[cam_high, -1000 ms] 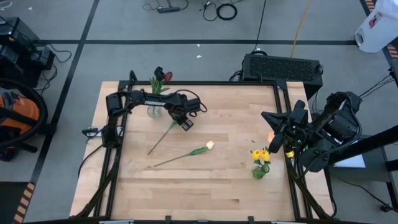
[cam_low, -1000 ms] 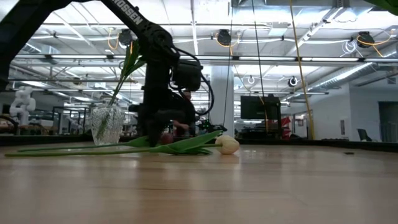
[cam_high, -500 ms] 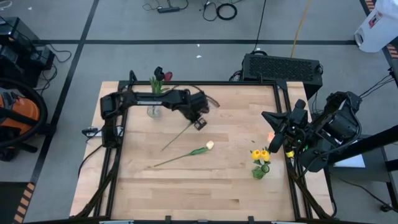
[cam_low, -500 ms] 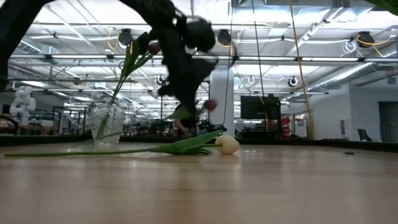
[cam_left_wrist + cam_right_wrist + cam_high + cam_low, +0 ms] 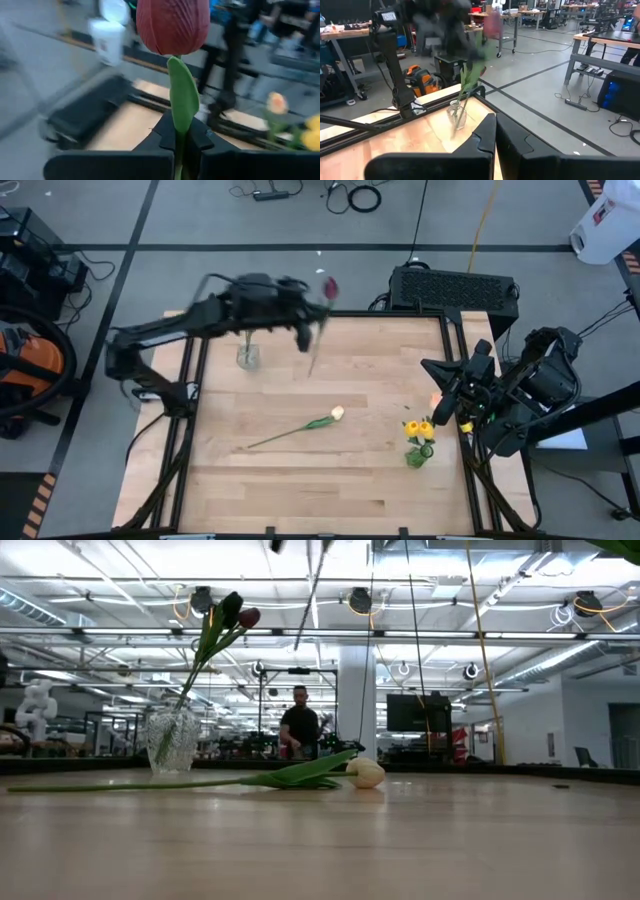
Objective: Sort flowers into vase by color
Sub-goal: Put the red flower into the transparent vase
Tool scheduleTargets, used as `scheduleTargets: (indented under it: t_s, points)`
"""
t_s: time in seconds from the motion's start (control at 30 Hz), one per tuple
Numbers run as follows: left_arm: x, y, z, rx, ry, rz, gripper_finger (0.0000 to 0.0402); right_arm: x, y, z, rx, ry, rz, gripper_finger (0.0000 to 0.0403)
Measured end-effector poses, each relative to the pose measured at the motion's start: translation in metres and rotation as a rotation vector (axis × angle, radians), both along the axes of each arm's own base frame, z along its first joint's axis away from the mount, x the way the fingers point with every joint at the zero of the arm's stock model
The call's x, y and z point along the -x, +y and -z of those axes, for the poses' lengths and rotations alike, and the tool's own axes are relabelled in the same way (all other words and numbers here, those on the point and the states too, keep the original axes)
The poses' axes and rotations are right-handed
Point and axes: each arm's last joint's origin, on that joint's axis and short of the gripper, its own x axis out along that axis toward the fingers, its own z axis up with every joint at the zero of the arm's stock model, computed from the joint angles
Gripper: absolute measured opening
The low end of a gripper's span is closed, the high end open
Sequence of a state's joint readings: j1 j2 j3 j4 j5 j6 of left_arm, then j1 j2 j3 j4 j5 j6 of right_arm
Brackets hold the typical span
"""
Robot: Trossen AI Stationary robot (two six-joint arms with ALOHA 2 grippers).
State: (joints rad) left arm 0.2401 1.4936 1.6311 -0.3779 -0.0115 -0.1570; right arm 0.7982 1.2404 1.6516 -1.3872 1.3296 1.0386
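Left end effector (image 5: 303,332) raised above the table's (image 5: 330,480) far edge, clamped on the stem of a dark red tulip (image 5: 172,25), head up. Glass vase (image 5: 247,357) at the far left with two dark flowers (image 5: 232,615). Cream tulip (image 5: 337,413) lying mid-table. Yellow tulips (image 5: 419,429) in a vase near the right edge. Right end effector (image 5: 440,375) off to the right, fingers together

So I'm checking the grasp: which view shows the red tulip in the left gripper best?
The left wrist view: the red tulip fills it, stem clamped in the left gripper. The high view shows it small and blurred, the right wrist view blurred, the low view only its stem.
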Motion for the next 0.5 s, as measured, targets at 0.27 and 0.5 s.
scheduleTargets:
  t_s: [0.27, 0.5]
  points:
    - [0.078, -0.011, -0.033, -0.138, 0.045, -0.228, 0.0006, 0.000, 0.000, 0.000, -0.002, -0.001, 0.001, 0.0004]
    - [0.122, -0.018, -0.029, -0.164, 0.032, -0.362, 0.0006, 0.000, 0.000, 0.000, -0.007, -0.011, 0.007, 0.0004]
